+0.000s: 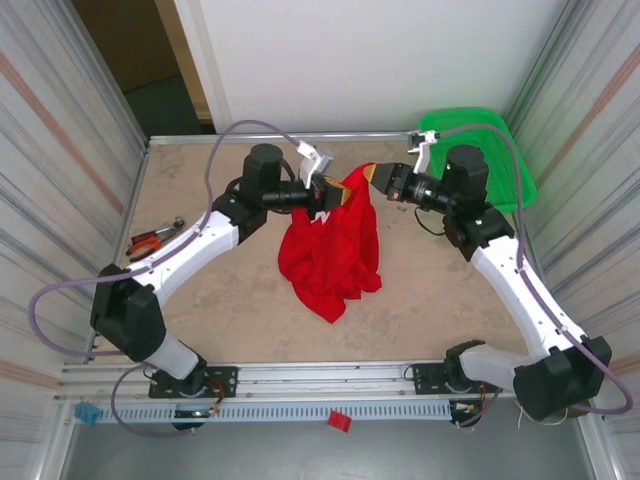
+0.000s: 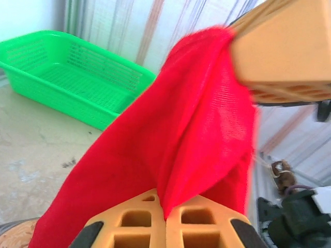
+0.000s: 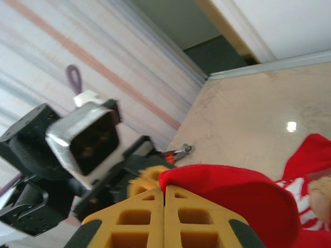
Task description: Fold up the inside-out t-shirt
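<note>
While left tool (image 2: 165, 209) and right tool (image 3: 164, 194) pinch t-shirt (image 1: 330, 250), lettering (image 3: 300, 199) mostly hidden.

Toward the back of the table (image 1: 220, 300), the two grippers meet almost tip to tip. The left gripper (image 1: 327, 196) comes in from the left, the right gripper (image 1: 369, 174) from the right and slightly farther back. Between them the inside-out t-shirt (image 1: 332, 250) is lifted by its upper edge, each gripper pinched on the cloth. The rest drapes down and forward, its lower end lying on the table toward the near edge. The mesh basket (image 1: 515, 165) sits in the far right corner, to the right of the right gripper. A pair of pliers (image 1: 152, 240) lies by the left edge, well apart from the shirt.
</note>
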Action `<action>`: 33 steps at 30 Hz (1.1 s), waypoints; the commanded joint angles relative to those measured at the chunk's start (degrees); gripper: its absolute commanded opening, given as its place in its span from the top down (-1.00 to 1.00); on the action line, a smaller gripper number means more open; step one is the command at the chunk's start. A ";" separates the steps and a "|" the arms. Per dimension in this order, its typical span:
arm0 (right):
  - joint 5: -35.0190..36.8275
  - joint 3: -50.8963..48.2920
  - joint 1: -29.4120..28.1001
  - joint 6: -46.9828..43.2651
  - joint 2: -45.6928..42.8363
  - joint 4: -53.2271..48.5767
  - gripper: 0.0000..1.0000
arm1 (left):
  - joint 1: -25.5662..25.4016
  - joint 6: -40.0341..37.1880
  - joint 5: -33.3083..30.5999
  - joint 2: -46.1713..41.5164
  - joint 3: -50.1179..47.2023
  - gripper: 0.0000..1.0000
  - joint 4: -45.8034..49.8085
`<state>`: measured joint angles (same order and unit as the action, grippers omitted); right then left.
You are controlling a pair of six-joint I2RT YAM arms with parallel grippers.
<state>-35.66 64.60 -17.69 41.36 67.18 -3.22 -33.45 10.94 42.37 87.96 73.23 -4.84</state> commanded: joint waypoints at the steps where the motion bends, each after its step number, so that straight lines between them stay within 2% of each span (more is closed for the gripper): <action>1: 4.04 -2.04 3.64 -0.48 4.16 -1.19 0.04 | 4.29 8.51 12.58 -0.60 1.57 1.00 -6.79; 2: 6.18 -1.99 3.76 -2.15 5.38 -3.72 -0.11 | 5.59 12.62 15.64 -0.34 1.11 1.00 -10.71; 3: 6.25 -2.45 3.81 -2.68 5.67 -4.88 -0.16 | 6.76 16.99 18.40 -0.02 0.60 1.00 -15.06; 6: 6.41 -5.27 1.61 -2.05 1.99 -3.74 -0.19 | 8.38 23.31 20.60 -0.48 -1.27 1.00 -21.92; 10: 10.04 -5.82 -2.52 -3.05 -4.05 -5.60 -0.14 | 8.49 23.21 22.60 -0.74 -1.08 1.00 -21.66; 13: 9.73 -4.02 -4.82 -4.98 -5.77 -5.10 -0.12 | 8.57 23.70 23.88 -0.34 -0.66 1.00 -21.74; 18: 5.63 0.86 -5.92 -9.28 -1.89 -5.94 -0.22 | 8.58 23.44 24.72 -0.42 -0.29 1.00 -20.86; 22: 2.15 2.91 -7.02 -11.70 1.08 -4.57 -0.22 | 8.58 22.64 25.20 -0.75 0.10 1.00 -19.45; 29: -1.92 6.13 -9.39 -14.78 4.86 -3.79 -0.10 | 8.58 22.77 25.48 -0.60 0.60 1.00 -19.24; 33: -3.95 5.99 -9.71 -14.99 5.42 -3.68 0.28 | 8.58 22.74 25.13 -0.60 0.64 1.00 -19.15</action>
<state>-36.53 68.84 -27.05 27.79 72.36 -7.79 -24.80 33.30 66.28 87.99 72.51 -23.44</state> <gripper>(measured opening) 0.385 0.047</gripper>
